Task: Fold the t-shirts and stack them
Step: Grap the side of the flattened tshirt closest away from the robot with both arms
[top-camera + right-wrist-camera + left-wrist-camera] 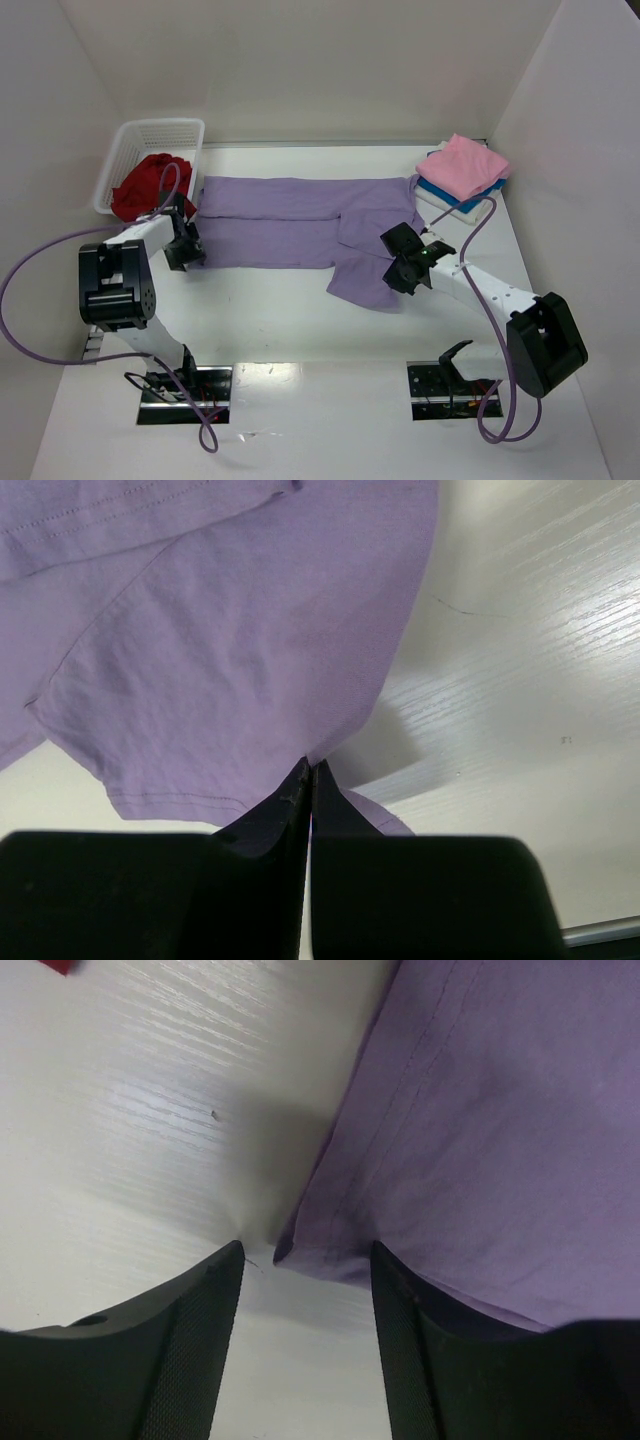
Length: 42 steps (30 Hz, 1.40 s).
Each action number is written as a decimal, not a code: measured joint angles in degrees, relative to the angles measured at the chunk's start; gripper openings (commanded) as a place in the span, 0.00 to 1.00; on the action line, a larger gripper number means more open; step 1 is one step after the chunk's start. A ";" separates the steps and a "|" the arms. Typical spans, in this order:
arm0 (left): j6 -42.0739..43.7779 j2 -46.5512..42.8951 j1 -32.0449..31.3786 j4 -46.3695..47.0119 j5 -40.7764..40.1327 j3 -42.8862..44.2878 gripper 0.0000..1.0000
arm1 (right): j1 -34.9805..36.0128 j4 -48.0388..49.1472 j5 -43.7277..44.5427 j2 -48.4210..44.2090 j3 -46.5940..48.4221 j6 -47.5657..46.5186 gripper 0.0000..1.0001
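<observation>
Lavender t-shirt lay flat across frame centre on the tabletop. It was a thin soft knit with stitched hems. Right pincer was clamped on the cloth's lower-right edge, lifting it, probably to fold it inward. Left pincer stood apart, straddling the left hem corner, likely ready to grip. Pink t-shirt lay folded over blue t-shirt, upper right. Red t-shirt sat bunched in the lattice basket, upper left.

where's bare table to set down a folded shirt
Widest bare table lies between the lavender shirt and the arm bases. Crowded: far left, basket with the red shirt; far right, the stack topped by the pink shirt.
</observation>
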 measured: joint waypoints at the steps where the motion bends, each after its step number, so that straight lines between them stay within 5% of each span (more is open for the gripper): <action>1: -0.07 0.02 -0.02 0.02 0.00 0.04 0.51 | 0.00 0.02 0.00 0.00 0.00 -0.13 0.00; 5: -0.04 0.17 -0.07 0.00 -0.07 0.22 0.20 | 0.00 0.02 -0.09 0.00 0.00 -0.37 0.00; 9: -0.02 0.48 -0.15 0.04 0.00 0.52 0.00 | 0.00 0.02 -0.11 0.00 0.00 -0.57 0.00; 23: -0.04 -4.46 -2.69 -0.81 1.64 1.25 0.00 | -2.78 -0.31 0.20 -2.08 3.89 -3.41 0.00; 34: -0.13 -5.75 -3.58 -0.04 3.98 12.96 0.00 | -13.97 2.93 0.57 -2.51 11.30 -11.54 0.00; 42: -0.22 0.39 -3.58 0.52 4.87 19.34 0.00 | -15.37 7.98 -0.13 3.19 16.81 -13.31 0.00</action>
